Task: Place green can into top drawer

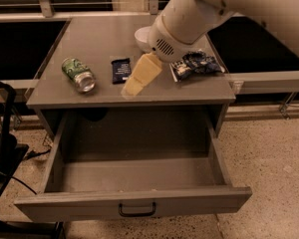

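The green can (78,73) lies on its side on the left part of the grey cabinet top (94,34), silver end towards the front. My gripper (135,82) hangs over the front middle of the top, to the right of the can and apart from it, just right of the dark blue snack bar (121,69). It holds nothing that I can see. The top drawer (134,202) is pulled out wide below, and its inside shows bare; its black handle (137,210) is on the front panel.
A white bowl (142,36) sits at the back of the top, partly hidden by my arm (189,19). A crumpled blue snack bag (197,63) lies at the right. Dark equipment and cables (2,133) stand on the floor to the left.
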`<state>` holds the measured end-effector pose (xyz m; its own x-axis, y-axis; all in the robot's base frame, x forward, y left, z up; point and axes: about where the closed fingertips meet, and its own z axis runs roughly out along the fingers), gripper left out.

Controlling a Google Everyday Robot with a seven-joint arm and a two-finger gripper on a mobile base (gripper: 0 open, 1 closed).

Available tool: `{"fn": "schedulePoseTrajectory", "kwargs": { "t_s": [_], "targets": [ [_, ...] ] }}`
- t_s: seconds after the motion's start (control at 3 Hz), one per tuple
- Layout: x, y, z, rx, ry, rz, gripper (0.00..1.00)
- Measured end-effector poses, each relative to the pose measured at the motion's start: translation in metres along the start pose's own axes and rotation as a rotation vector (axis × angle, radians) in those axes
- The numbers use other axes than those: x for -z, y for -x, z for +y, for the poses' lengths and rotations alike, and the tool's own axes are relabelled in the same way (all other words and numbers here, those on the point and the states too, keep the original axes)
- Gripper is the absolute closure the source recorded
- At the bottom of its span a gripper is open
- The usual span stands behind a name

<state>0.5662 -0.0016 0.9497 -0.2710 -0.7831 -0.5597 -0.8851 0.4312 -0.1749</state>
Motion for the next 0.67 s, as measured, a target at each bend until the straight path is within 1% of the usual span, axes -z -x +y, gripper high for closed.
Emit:
{"fn": "schedulePoseTrajectory", "kwargs": {
  "t_s": [0.33,0.67],
  "targets": [
    [-0.027,0.016,0.000,0.018,0.032,-0.060,0.00],
    [-0.051,0.034,0.003,0.048,0.052,-0.094,0.00]
  ]
}}
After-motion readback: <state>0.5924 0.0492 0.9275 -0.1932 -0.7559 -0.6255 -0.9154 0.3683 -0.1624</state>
